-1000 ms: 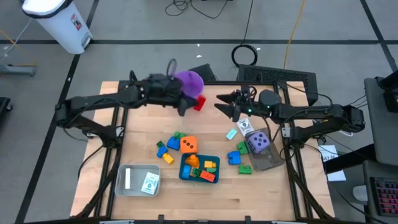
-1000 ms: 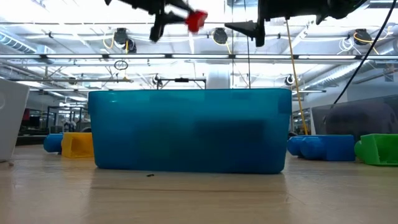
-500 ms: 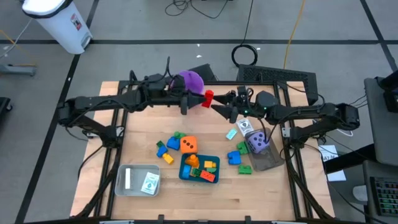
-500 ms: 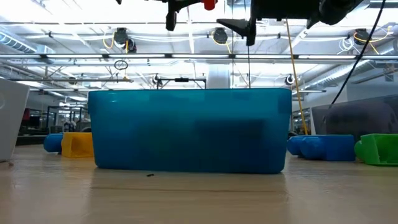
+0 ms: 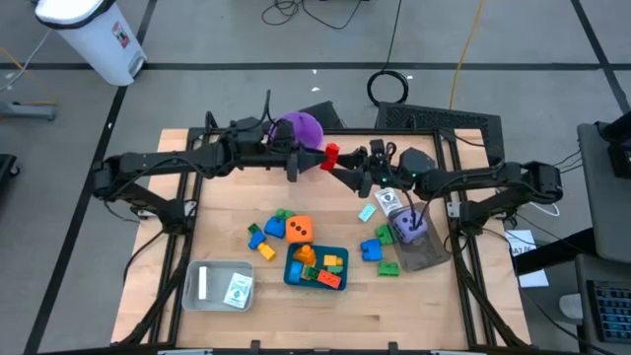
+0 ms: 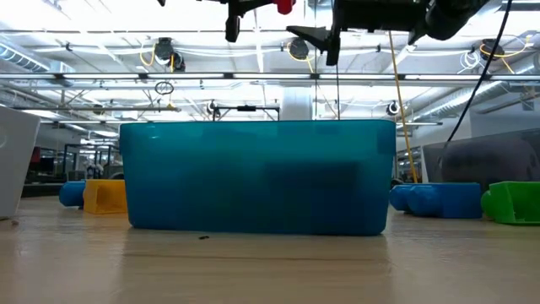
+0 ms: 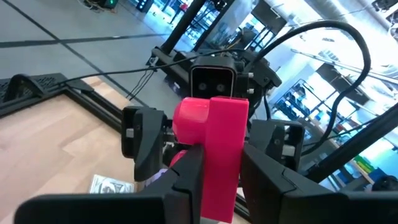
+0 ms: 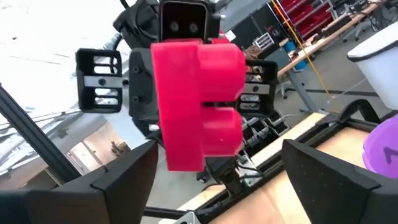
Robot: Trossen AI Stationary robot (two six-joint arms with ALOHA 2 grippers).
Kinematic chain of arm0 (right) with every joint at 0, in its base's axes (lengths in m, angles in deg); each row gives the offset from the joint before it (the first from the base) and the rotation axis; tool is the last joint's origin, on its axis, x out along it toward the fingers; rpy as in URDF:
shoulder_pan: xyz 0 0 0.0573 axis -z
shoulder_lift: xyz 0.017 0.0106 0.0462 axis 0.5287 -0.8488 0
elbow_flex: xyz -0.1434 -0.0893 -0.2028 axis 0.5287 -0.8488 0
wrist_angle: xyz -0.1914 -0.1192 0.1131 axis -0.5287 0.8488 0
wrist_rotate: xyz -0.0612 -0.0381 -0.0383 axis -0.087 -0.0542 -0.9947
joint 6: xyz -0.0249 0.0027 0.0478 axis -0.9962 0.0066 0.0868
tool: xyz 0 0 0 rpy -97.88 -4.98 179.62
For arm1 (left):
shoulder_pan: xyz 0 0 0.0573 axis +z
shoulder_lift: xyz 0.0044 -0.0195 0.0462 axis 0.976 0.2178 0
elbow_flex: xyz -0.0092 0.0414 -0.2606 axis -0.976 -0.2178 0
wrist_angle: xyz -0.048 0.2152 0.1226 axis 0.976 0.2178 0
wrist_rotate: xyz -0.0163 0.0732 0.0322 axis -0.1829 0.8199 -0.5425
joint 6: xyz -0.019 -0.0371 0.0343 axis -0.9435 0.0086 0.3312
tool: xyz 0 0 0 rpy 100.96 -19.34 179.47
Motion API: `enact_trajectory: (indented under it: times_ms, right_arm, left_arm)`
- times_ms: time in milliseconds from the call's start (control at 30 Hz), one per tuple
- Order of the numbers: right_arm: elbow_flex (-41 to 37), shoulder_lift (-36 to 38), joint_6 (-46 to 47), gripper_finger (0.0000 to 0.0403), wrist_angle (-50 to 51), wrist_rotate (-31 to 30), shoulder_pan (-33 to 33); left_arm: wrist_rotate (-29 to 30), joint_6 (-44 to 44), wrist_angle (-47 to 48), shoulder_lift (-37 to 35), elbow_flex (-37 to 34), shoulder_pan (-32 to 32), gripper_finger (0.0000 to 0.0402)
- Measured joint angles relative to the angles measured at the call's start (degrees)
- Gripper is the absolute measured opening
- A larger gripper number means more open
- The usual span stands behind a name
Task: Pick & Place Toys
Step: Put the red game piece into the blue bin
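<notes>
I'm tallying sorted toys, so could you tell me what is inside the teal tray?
In the teal tray lie orange, green, yellow and red bricks, piled together. Anything underneath them is covered, so an exact count is not possible.

We see bare wooden table (image 5: 227, 197) open beneath both raised arms, while the purple bucket (image 5: 299, 129) crowds the far edge and the teal tray (image 5: 315, 267), scattered bricks (image 5: 264, 237) and orange die (image 5: 299, 230) block the middle.

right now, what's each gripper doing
Left gripper: shut on the red brick, held above the table.
Right gripper: open, fingers either side of that brick.
</notes>
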Motion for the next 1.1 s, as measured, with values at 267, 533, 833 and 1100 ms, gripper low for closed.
enact_trajectory:
  times_ms: [267, 533, 833, 1100]
  right_arm:
    - [0.0, 0.0, 0.0, 0.0275, -0.3, -0.1, 0.0]
    - [0.0, 0.0, 1.2, 0.0213, -0.4, 0.0, 0.0]
    - [0.0, 0.2, 1.2, 0.0173, 2.3, 0.0, 0.0]
    - [0.1, 0.2, 1.2, 0.0174, 2.3, 0.9, -0.2]
  left_arm:
    - [0.0, 0.2, 0.1, 0.0, 0.0, 0.0, 0.0092]
    - [-0.7, -0.3, -0.2, 1.3, 0.0, -0.2, 0.0092]
    - [-0.6, -1.5, -0.1, 2.9, 0.0, -0.9, 0.0093]
    - [-2.0, -2.1, -1.4, 3.0, -0.1, -0.5, 0.0094]
